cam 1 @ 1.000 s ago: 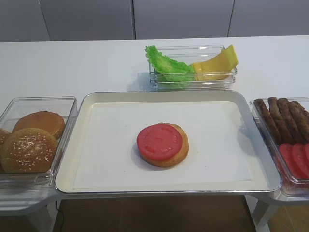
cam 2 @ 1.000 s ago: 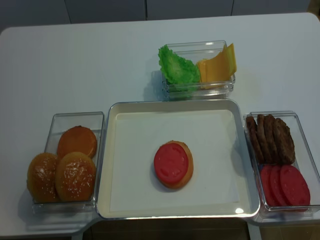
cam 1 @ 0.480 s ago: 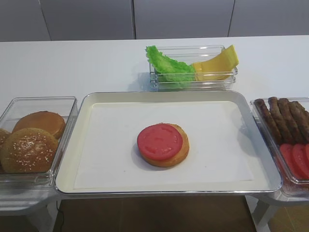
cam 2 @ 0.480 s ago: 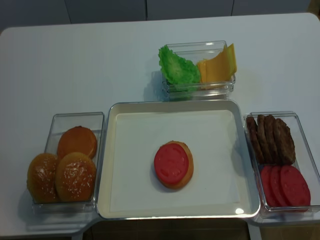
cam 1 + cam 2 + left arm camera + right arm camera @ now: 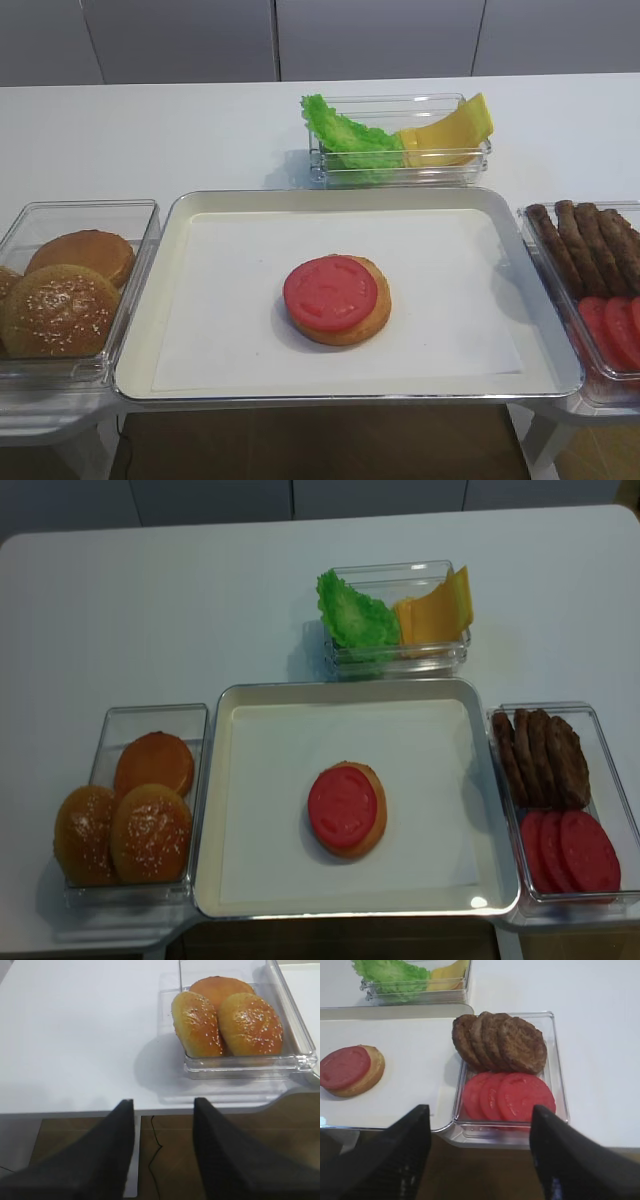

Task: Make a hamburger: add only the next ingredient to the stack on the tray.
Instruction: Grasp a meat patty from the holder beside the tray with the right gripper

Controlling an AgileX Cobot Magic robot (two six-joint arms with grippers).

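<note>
The stack (image 5: 335, 298) (image 5: 346, 808) (image 5: 350, 1070) is a tan bun base topped by a red tomato slice, in the middle of the paper-lined metal tray (image 5: 200, 210) (image 5: 240, 695). Several brown meat patties (image 5: 502, 1042) (image 5: 540, 758) (image 5: 590, 245) lean in a row in the clear bin right of the tray. My right gripper (image 5: 479, 1112) stands open and empty, above table height just off the table's front edge, short of that bin. My left gripper (image 5: 164, 1105) is open too, holding nothing, off the table's front edge near the bun bin. Neither gripper appears in the two high views.
Red tomato slices (image 5: 507, 1096) (image 5: 570, 848) share the patties' bin (image 5: 560, 1075). Domed buns (image 5: 227, 1022) (image 5: 125, 815) fill the left bin (image 5: 300, 1035). A far bin (image 5: 400, 170) holds green lettuce (image 5: 345, 135) and yellow cheese (image 5: 450, 130). A cable (image 5: 157, 1140) hangs under the table.
Nothing on the table has moved in either high view. No earlier wrist frame is given.
</note>
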